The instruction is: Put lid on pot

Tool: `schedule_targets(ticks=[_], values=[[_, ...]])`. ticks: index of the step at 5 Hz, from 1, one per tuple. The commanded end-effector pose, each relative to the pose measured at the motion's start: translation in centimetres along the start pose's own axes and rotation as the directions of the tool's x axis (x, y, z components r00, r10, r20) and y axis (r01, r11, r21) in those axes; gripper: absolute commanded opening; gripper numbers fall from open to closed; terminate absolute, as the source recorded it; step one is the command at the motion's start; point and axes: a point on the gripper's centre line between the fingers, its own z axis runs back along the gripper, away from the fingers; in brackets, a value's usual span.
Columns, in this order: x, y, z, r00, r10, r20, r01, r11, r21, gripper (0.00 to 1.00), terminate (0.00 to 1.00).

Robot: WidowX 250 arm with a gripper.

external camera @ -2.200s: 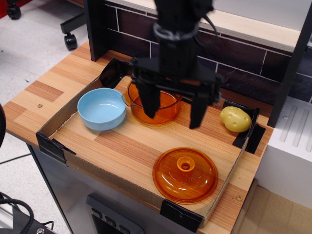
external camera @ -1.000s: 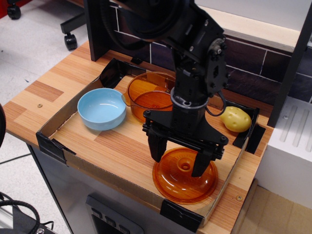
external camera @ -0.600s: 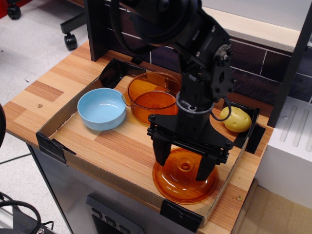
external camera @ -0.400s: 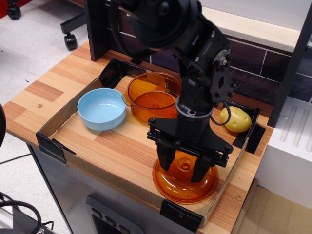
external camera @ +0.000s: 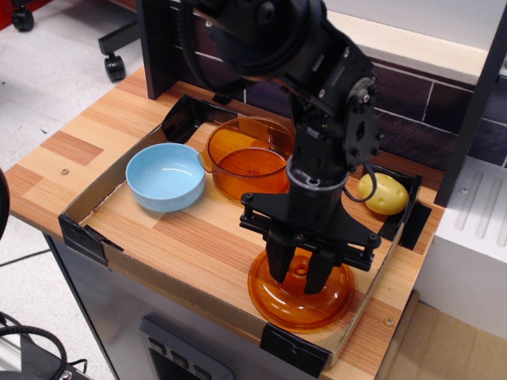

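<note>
Nearest the front edge of the wooden table point(external camera: 71, 150) we see the cardboard tray wall point(external camera: 190, 297) with black clips at its corners, and just behind it, in the tray's front right part, the lid point(external camera: 269, 297) lies flat on the wood, dome up. Directly over its centre we find the gripper point(external camera: 299, 271), pointing straight down from the black arm point(external camera: 317, 103). Its two dark fingers point(external camera: 278, 264) are drawn in close together on either side of the lid's knob point(external camera: 299, 271), with only a narrow gap between them where the orange knob shows. They look clamped on the knob, and the lid's rim rests on the tray floor all round as far as we can see.

Further back and to the left sits the light-blue bowl point(external camera: 165, 176), upright, with its pale inside showing. Just to its right, almost touching it, stands the pot point(external camera: 242, 162), upright and uncovered, its right side partly hidden behind the arm. It is well apart from the lid, with bare wood between them.

At the tray's back right corner we see a yellow potato point(external camera: 386, 194), near a black corner clip. Behind everything runs a dark tiled wall point(external camera: 420, 127) topped by a pale wooden ledge.
</note>
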Motion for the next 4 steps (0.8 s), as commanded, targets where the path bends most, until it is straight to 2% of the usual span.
schedule_targets(ticks=[1,2,3,4], values=[[1.5,1.5,5.1,0.999,0.034,0.010,-0.034,0.997,-0.068,0.00,0.00],[2.7,3.4,8.8,0.994,0.109,0.006,-0.108,0.988,-0.107,0.00,0.00],[3.6,5.4,10.5,0.987,0.161,0.024,-0.157,0.981,-0.114,0.00,0.00],[5.1,7.2,10.6,0.976,0.217,0.017,-0.214,0.970,-0.115,0.00,0.00]])
